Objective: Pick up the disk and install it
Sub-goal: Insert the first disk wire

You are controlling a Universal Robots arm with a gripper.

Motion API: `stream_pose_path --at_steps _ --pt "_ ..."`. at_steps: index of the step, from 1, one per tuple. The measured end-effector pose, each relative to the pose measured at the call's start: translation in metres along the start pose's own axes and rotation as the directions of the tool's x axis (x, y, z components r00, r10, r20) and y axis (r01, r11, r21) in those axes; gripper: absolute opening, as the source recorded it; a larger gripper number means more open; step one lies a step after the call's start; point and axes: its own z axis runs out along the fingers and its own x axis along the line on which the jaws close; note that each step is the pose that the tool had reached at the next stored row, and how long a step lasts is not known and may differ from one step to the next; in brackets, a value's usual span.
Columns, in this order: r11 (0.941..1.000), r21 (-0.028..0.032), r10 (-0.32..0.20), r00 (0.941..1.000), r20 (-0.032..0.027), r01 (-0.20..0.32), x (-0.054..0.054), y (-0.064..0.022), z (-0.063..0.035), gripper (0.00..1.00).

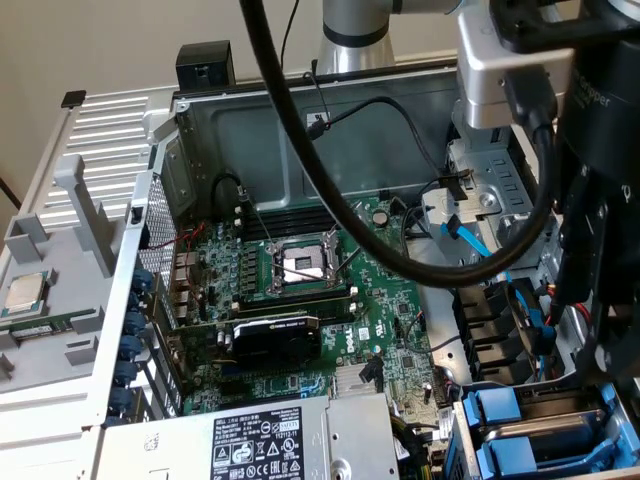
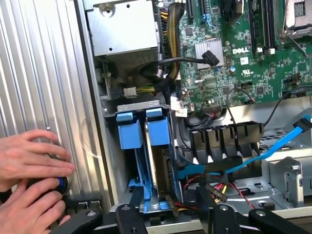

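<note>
- The fingers point(image 2: 132, 215) stand spread wide, and we see nothing clamped between them. They hang just over the drive bay point(image 2: 136, 104), at the lower right of the exterior view.
- The disk point(image 2: 157, 168) stands on edge inside that bay in its blue frame, beside a second blue carrier point(image 2: 129, 130).
- We judge seating to be the step in hand: stay square to the bay and press evenly on the frame.
- Loose power leads point(image 2: 217, 189) lie just beside, and a person's hands point(image 2: 29, 165) are next to the case, so we go gently.
</note>
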Motion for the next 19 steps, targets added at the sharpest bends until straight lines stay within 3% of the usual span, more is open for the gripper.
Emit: stream_pose_path --at_steps 7,10,14,19 --pt "0.9932 0.0015 -0.117 0.9931 0.0139 0.117 0.0 -0.0011 0.0005 0.55" --pt "0.9908 0.0007 -0.136 0.9906 0.0162 0.136 0.0 -0.002 0.0009 0.55" --pt "0.9892 -0.0041 -0.146 0.9891 0.0176 0.147 0.003 -0.0036 0.002 0.55" --pt "0.9886 -0.0165 -0.149 0.9886 0.0185 0.15 0.013 -0.0059 0.0049 0.55"
